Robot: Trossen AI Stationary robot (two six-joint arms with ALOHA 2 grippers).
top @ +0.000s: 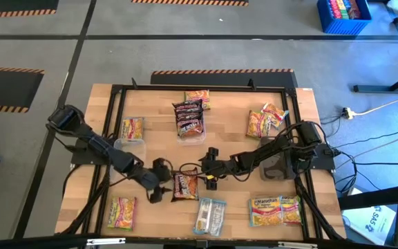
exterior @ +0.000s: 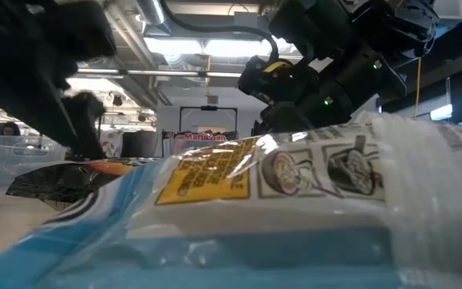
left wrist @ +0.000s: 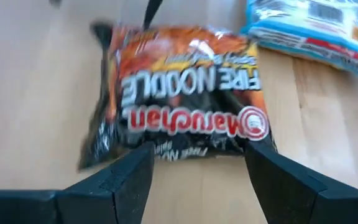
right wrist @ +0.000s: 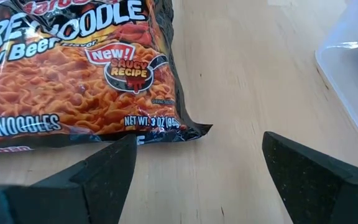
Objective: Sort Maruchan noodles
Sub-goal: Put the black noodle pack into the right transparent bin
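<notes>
Both hands [top: 159, 187] [top: 207, 166] open, flanking dark noodle pkt [top: 184, 185] btwn them.

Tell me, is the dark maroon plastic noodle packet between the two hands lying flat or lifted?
Flat: the dark maroon plastic noodle packet rests on the wooden table, ungripped.

You are looking at a grey floor [top: 185, 41] carrying hazard-striped tape [top: 220, 71], with a blue crate [top: 343, 16] sitting at upper right, cables [top: 378, 111] trailing at right, and ceiling lights [exterior: 215, 48] glowing beyond the wooden table [top: 230, 149].
</notes>
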